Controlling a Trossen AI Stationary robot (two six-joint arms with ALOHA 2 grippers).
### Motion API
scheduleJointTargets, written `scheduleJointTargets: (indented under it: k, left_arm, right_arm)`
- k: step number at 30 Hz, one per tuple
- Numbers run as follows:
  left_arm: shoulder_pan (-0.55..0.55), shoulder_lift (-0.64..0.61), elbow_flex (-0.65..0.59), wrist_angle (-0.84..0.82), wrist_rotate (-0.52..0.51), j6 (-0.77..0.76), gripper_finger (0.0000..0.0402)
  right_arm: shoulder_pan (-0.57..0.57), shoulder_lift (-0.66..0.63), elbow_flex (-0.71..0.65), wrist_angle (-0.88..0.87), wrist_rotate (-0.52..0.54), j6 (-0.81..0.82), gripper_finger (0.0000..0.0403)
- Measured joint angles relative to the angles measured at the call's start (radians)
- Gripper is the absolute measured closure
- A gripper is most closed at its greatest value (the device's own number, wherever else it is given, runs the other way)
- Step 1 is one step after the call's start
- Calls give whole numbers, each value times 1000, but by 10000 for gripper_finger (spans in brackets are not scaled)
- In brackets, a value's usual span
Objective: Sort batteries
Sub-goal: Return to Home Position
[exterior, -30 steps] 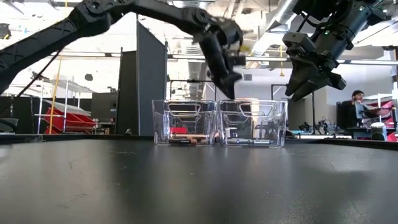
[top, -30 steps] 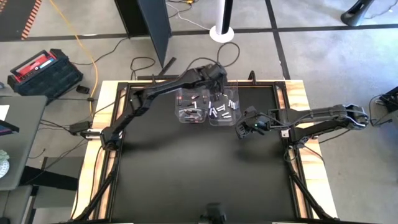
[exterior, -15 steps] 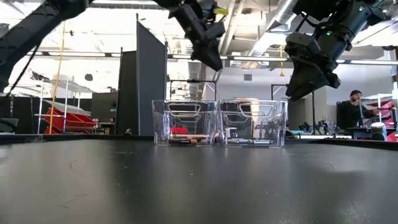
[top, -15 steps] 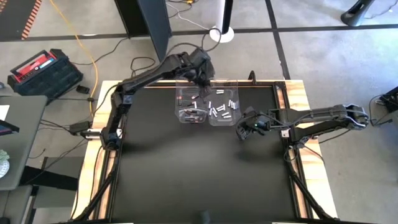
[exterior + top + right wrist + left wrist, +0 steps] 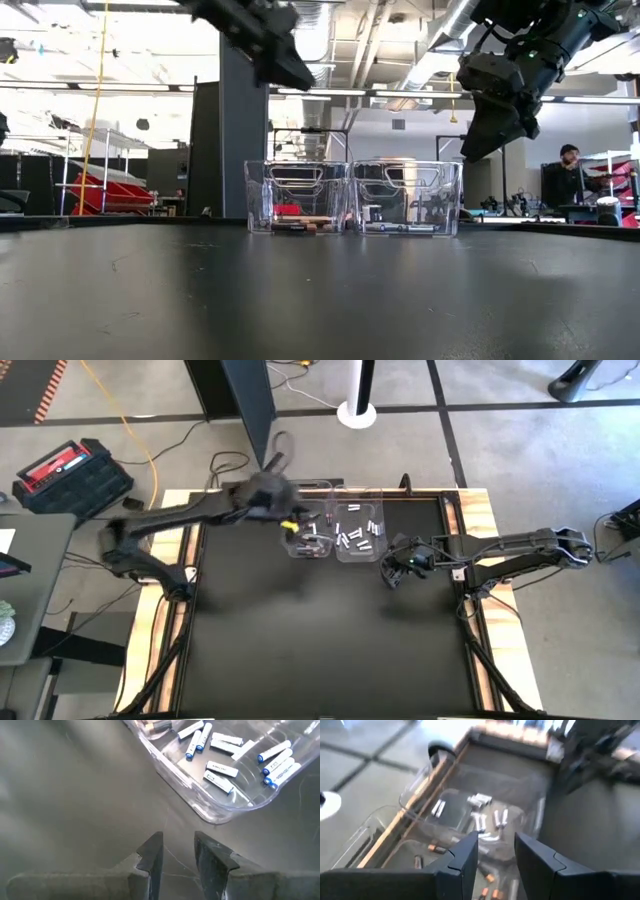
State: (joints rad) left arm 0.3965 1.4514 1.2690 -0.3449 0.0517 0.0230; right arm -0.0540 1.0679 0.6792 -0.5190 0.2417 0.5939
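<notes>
Batteries (image 5: 220, 770) lie in two clear bins (image 5: 350, 195); left gripper (image 5: 496, 840) hangs above them, right gripper (image 5: 178, 840) beside, both narrowly parted, empty.

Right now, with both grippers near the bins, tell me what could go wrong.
The right gripper hangs open just short of the right bin's corner; a forward drift could shove the bin and scatter the white batteries.
The left gripper is above the left bin's outer side; a low swing could clip its rim.
</notes>
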Motion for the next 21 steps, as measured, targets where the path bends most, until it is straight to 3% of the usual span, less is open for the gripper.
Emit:
scheduleJointTargets:
  k: [7, 13, 16, 21]
  left_arm:
    - [-58, -394, -446, 284, -53, -46, 278]
    - [-104, -671, -731, 454, -61, -114, 278]
    - [-171, -750, -849, 566, -85, -119, 278]
    - [-339, -772, -1002, 767, -296, -147, 278]
  right_arm:
    - [-28, 0, 0, 1, 0, -66, 276]
    - [-73, 0, 0, 19, 0, -159, 276]
    - [-99, -1, 0, 59, 0, -190, 276]
    - [-135, -1, 0, 122, -1, -212, 276]
